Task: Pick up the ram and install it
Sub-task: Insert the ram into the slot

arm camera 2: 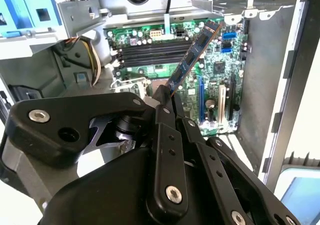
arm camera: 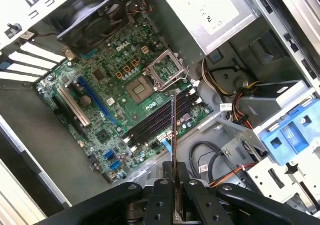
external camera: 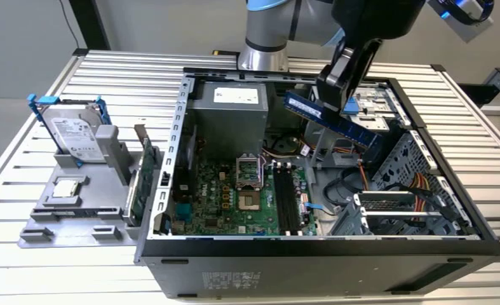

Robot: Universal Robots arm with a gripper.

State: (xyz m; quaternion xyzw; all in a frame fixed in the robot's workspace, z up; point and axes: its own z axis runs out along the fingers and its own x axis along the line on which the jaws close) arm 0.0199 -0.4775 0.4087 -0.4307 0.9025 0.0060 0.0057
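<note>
While the ram (external camera: 330,121) is clamped between the closed fingers of the gripper (external camera: 333,89), it is held in the air above the open PC case (external camera: 317,257). It is tilted, w/ one end dropped toward 4 o'clock in the exterior view. The stick is seen over the drive-bay side, at approx. 1 o'clock from the mobo (external camera: 224,197), and is not yet seated. The black memory slots (external camera: 285,202) are found along the mobo's 3 o'clock edge, just beside the CPU socket (external camera: 248,175). The PSU (external camera: 232,108) is placed at the mobo's 12 o'clock.

In the second wrist view the ram (arm camera 2: 192,55) is seen slanting out of the gripper (arm camera 2: 162,99) across the slots (arm camera 2: 150,47). In the first wrist view the ram (arm camera: 173,130) is shown edge-on, as a thin line rising from the gripper (arm camera: 175,177) w/ the slots (arm camera: 160,120) behind it.

At the case's 9 o'clock a grey tray (external camera: 72,222) is set on the slatted table (external camera: 29,267). An HDD (external camera: 74,133) and a processor chip (external camera: 66,189) are carried on the tray, and a green expansion card (external camera: 145,171) is stood upright between tray and case wall.
</note>
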